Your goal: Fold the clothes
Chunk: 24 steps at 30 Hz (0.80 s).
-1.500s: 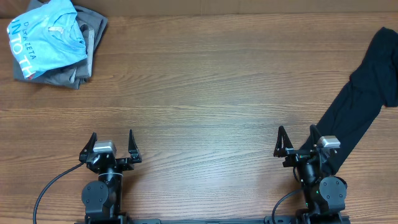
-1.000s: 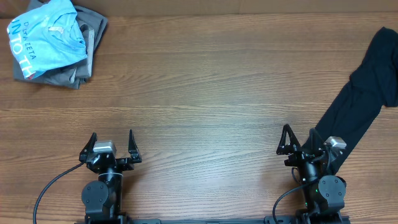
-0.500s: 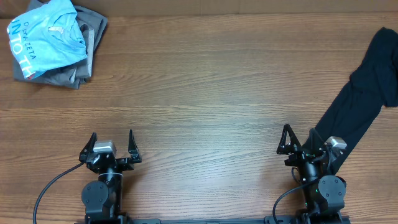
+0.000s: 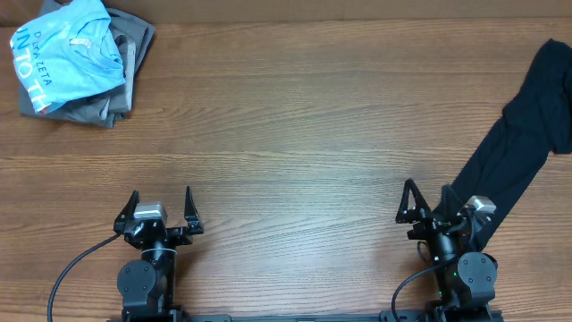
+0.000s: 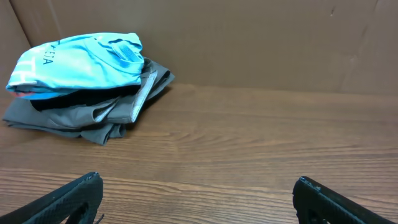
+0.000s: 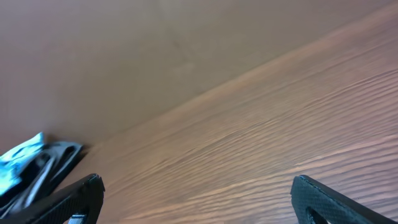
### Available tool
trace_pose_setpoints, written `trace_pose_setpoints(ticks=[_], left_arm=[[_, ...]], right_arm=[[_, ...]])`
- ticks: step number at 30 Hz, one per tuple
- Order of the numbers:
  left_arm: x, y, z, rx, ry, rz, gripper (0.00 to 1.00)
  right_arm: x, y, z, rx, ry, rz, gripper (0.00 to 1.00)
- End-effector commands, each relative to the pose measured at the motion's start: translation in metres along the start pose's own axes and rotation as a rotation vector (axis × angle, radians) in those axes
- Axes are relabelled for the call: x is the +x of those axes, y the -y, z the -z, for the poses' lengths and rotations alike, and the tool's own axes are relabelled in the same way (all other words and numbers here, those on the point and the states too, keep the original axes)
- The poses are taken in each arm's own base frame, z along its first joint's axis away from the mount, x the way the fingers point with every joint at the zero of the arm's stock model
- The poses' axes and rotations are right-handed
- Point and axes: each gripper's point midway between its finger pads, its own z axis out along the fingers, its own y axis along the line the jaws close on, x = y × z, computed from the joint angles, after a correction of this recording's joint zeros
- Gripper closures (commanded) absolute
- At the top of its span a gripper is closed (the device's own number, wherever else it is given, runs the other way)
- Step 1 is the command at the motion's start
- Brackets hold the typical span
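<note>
Gaping empty: left pincer (image 4: 161, 195), right pincer (image 4: 428, 191). Risks pinching just one layer of the black clothes (image 4: 514, 152) beside the right, dragging them bunched across the counter (image 4: 295, 134).

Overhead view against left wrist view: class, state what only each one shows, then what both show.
Only overhead: the black garment lying at the table's right side, and the open right tool near its lower end. Only left wrist: the face of the brown board standing behind the table. Both: the light blue shirt on the grey garments, the wooden table, and the open left tool.
</note>
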Motion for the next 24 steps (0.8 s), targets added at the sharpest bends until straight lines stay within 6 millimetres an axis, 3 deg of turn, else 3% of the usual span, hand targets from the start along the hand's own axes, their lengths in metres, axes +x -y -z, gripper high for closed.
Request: trace_pose_setpoints(ticks=[1, 8, 10, 14, 17, 24], left_arm=[[-0.001, 0.000, 0.000, 0.004, 0.007, -0.015, 0.00], [-0.001, 0.000, 0.000, 0.004, 0.007, -0.015, 0.00], [-0.001, 0.000, 0.000, 0.004, 0.007, -0.015, 0.00], [-0.001, 0.000, 0.000, 0.004, 0.007, -0.015, 0.00], [-0.001, 0.000, 0.000, 0.004, 0.007, -0.015, 0.00], [-0.001, 0.000, 0.000, 0.004, 0.007, -0.015, 0.00]], right_arm=[[-0.001, -0.018, 0.003, -0.087, -0.020, -0.003, 0.00], [0.001, -0.026, 0.004, -0.132, -0.037, -0.001, 0.00], [-0.007, -0.032, 0.004, -0.157, -0.004, 0.003, 0.00], [-0.043, -0.058, 0.012, -0.270, 0.144, 0.044, 0.00], [-0.072, -0.073, 0.023, -0.306, 0.276, 0.171, 0.00], [-0.145, -0.062, 0.038, -0.053, 0.455, 0.310, 0.00]])
